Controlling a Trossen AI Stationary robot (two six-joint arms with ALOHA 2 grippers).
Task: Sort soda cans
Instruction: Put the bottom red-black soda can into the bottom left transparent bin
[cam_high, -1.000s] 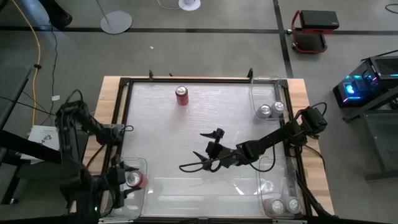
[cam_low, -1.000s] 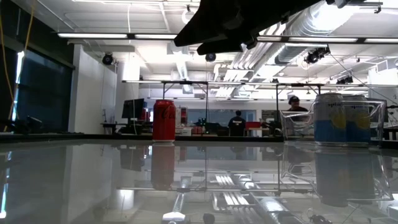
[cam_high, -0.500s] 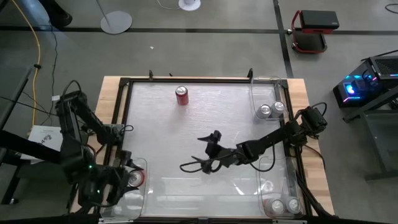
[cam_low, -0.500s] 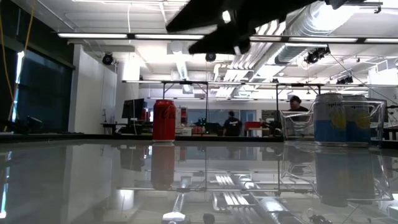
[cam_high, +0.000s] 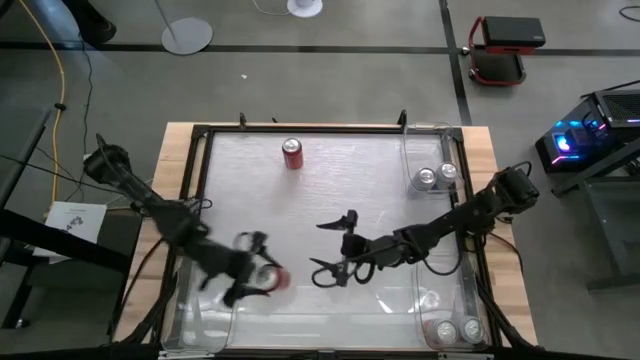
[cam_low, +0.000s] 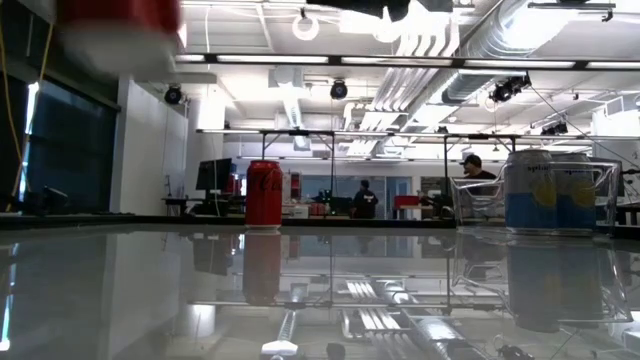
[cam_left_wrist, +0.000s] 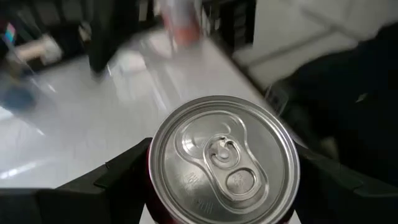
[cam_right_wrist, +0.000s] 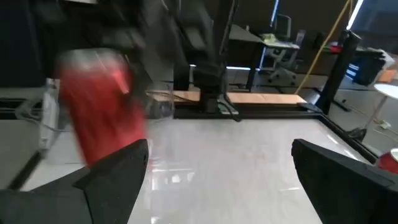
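- Two tools are at work over the bench (cam_high: 330, 175). The left tool (cam_high: 262, 279) is clamped on a red can (cam_high: 271, 279), its fingers (cam_left_wrist: 118, 171) pressing either side of the body just under the silver top, as the left wrist view shows.
- That held can (cam_left_wrist: 224, 160) hangs above the bench surface, near the front-left clear bin (cam_high: 205, 310) and just to its right; in the low view it shows as a red blur (cam_low: 120, 30) at the upper left, off the surface.
- The right tool (cam_high: 345, 268) hovers over the middle of the bench with its fingers (cam_right_wrist: 106, 180) wide apart and nothing between them. The held red can (cam_right_wrist: 102, 109) lies ahead of it, near but apart.
- A second red can (cam_high: 292, 153) stands upright alone near the far edge of the bench, well apart from both tools; the low view shows it (cam_low: 263, 193) on the surface.
- Two silver-topped cans (cam_high: 436, 176) stand side by side in the far-right clear bin (cam_high: 455, 150).
- Two more silver-topped cans (cam_high: 458, 331) stand in the near-right clear bin (cam_high: 425, 300).
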